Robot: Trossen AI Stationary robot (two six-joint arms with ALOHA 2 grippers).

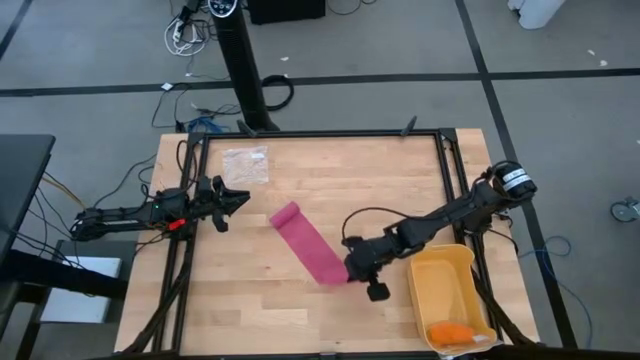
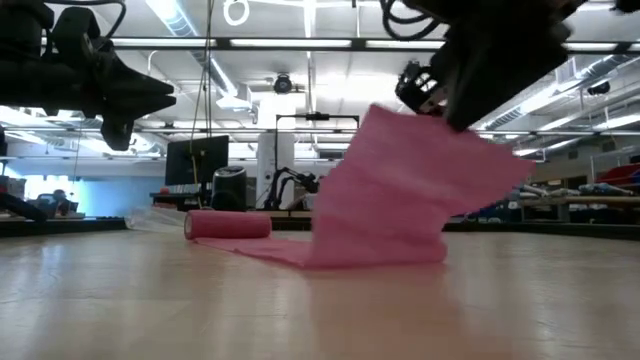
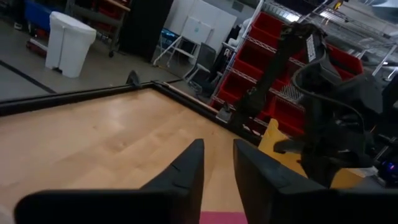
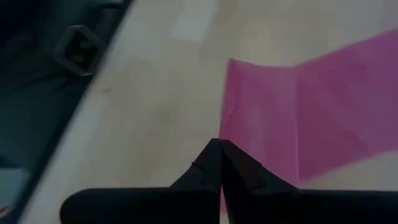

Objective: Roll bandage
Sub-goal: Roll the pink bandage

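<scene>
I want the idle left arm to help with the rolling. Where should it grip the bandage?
Probably the rolled end of the bandage, from above, fingers across the small cylinder's width. It lies on the table nearest the left gripper, which is open; the right gripper already holds the flat end, lifted.

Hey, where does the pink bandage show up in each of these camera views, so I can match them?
High view: the bandage lies diagonally mid-table, its lower end at the right pincer.
Low view: centre, one end raised under the right pincer, the rolled end on the table at left.
Left wrist view: a pink sliver at the bottom edge.
Right wrist view: fills the right side.
Shared landmark: the right pincer, shut on the bandage's end.
</scene>
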